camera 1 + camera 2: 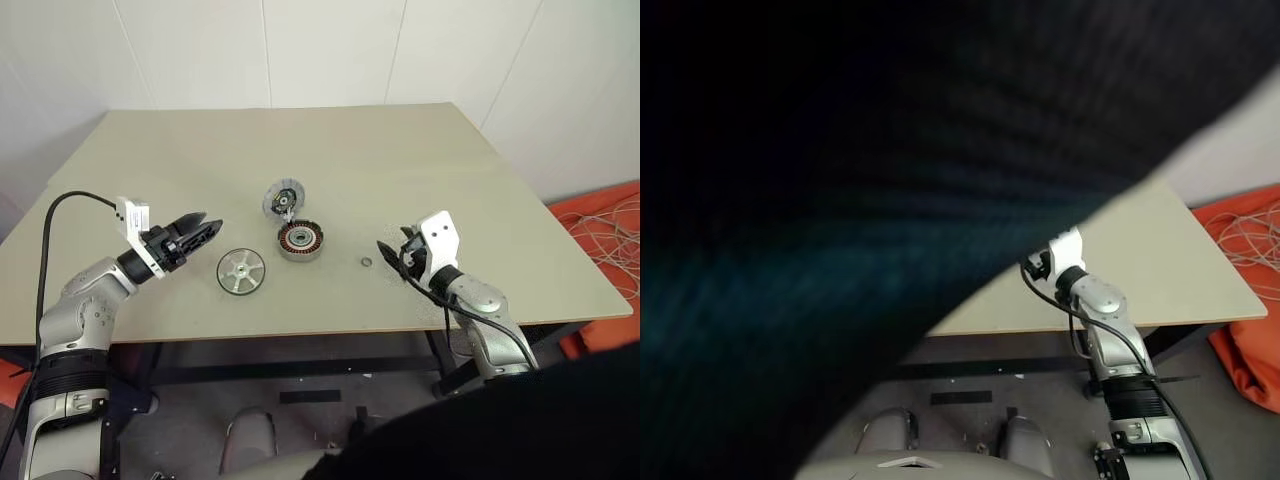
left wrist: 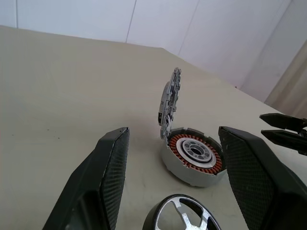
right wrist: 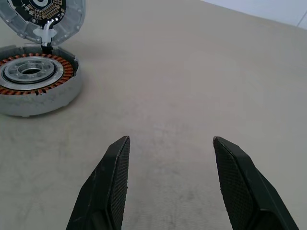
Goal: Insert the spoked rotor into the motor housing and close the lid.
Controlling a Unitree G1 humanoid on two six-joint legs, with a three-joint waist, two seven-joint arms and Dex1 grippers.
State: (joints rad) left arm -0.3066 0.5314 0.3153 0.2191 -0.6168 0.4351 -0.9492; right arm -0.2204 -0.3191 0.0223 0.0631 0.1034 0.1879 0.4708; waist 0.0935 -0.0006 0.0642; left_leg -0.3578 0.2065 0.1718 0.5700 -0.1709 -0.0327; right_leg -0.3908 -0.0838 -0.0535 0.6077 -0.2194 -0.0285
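The spoked rotor (image 1: 241, 271) lies flat on the beige table (image 1: 150, 170), a shiny silver wheel just left of the motor housing (image 1: 300, 240). Copper windings ring the housing's silver centre. Its round lid (image 1: 283, 199) stands hinged open at the far side. My left gripper (image 1: 208, 226) is open and empty, hovering left of the rotor and pointing toward the housing (image 2: 194, 155). My right gripper (image 1: 388, 255), also open and empty, hangs to the right of the housing (image 3: 33, 84), a short way off.
A tiny loose ring (image 1: 366, 262) lies on the table between the housing and my right gripper. An orange cloth with pale cables (image 1: 610, 225) lies on the floor past the table's right edge. A dark blurred mass (image 1: 890, 200) covers most of the right eye view.
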